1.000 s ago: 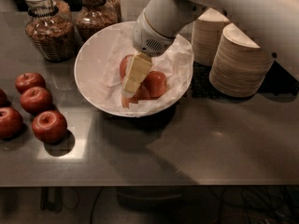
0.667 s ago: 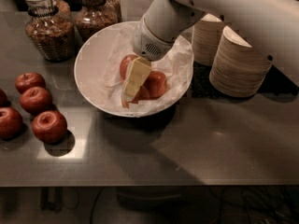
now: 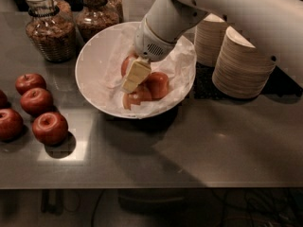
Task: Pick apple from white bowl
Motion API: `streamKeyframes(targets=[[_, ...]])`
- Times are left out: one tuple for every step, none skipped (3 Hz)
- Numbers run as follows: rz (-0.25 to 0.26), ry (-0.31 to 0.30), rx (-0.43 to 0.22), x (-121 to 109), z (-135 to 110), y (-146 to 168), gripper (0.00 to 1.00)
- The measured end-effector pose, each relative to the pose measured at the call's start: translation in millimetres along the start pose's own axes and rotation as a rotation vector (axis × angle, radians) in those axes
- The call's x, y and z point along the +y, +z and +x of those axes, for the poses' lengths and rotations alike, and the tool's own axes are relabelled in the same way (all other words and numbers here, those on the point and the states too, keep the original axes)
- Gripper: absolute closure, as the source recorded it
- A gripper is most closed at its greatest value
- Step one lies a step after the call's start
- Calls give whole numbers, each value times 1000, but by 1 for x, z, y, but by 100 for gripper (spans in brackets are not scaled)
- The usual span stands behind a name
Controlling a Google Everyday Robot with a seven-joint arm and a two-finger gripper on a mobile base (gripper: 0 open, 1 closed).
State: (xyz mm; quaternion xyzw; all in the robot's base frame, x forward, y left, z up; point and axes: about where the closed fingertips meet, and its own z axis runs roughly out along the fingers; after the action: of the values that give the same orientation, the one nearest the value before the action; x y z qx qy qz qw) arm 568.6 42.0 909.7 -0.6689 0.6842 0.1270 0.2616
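The white bowl (image 3: 97,65) stands at the back middle of the steel counter, lined with crinkled white paper. Three orange-red apples lie in it. The largest apple (image 3: 157,84) is right of centre, one (image 3: 127,63) lies behind it to the left, and one (image 3: 136,98) is at the front. My gripper (image 3: 132,79) reaches down into the bowl from the upper right. It sits among the apples, just left of the largest one, and covers part of the front one.
Several darker red apples (image 3: 49,127) lie on the counter at the left. Two glass jars (image 3: 49,27) stand behind the bowl. Stacks of beige paper bowls (image 3: 241,63) stand right of the bowl, under my arm.
My gripper has stayed in the bowl among the apples. The upper arm has shifted slightly. The apples have not visibly moved.
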Motion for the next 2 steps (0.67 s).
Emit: streamKeyframes(targets=[[0, 0, 0, 0, 0, 0, 66], [-1, 0, 0, 0, 0, 0, 87]])
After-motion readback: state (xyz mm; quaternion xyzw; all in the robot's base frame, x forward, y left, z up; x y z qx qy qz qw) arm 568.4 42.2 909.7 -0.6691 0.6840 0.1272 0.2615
